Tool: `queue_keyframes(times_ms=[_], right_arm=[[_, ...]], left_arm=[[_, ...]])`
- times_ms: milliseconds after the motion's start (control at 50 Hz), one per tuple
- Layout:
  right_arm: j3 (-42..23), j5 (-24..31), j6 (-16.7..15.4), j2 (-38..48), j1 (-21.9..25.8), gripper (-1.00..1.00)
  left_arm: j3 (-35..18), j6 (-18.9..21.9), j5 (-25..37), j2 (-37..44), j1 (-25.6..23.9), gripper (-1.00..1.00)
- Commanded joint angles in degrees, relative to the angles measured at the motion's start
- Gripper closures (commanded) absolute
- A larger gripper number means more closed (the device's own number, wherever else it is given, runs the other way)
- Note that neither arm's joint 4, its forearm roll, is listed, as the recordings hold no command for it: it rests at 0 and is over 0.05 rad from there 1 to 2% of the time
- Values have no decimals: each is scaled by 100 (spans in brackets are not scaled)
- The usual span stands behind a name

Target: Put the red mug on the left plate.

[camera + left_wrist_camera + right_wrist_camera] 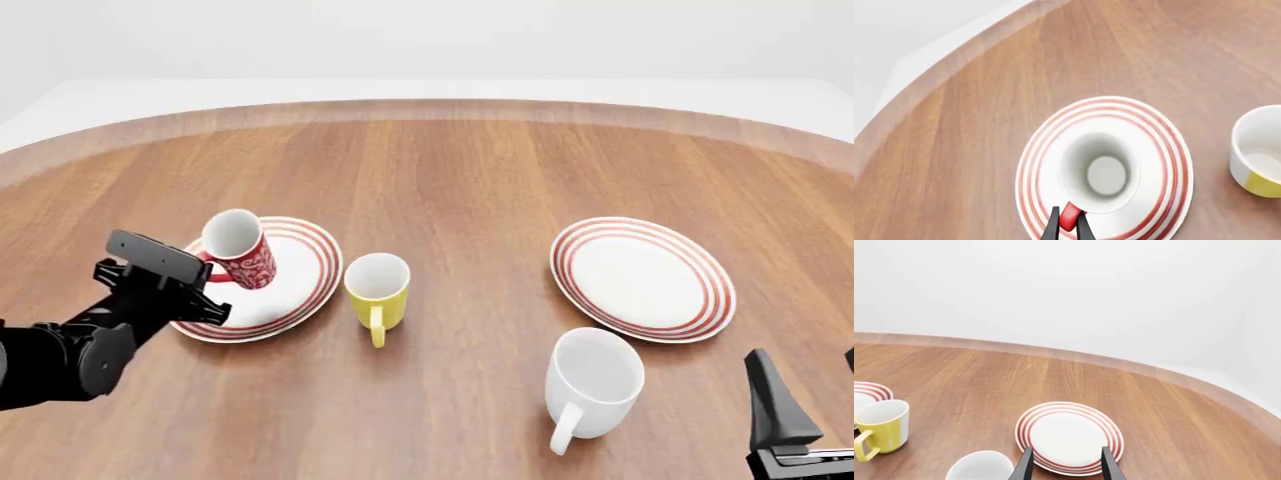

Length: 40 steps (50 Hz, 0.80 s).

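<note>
Gripping red mug (238,247) handle: left hand (200,275) | tilted, mouth toward camera | seemingly above left plate (310,262)

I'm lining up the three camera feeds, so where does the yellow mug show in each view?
Front view: yellow mug stands left of centre, just right of the left plate.
Left wrist view: only part of it shows, cut off at the picture's edge.
Right wrist view: near the picture's edge, handle visible.
Shared landmark: the left plate beside it, a sliver in the right wrist view.
</note>
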Motion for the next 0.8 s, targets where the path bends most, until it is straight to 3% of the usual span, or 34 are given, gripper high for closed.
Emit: queue_keyframes(times_ms=[20, 800], right_arm=[[3, -15, 1, 0, -7, -100], [3, -28, 24, -1, 0, -100]], left_arm=[[-66, 29, -212, 284, 45, 100], [-267, 16, -658, 1072, 93, 100]])
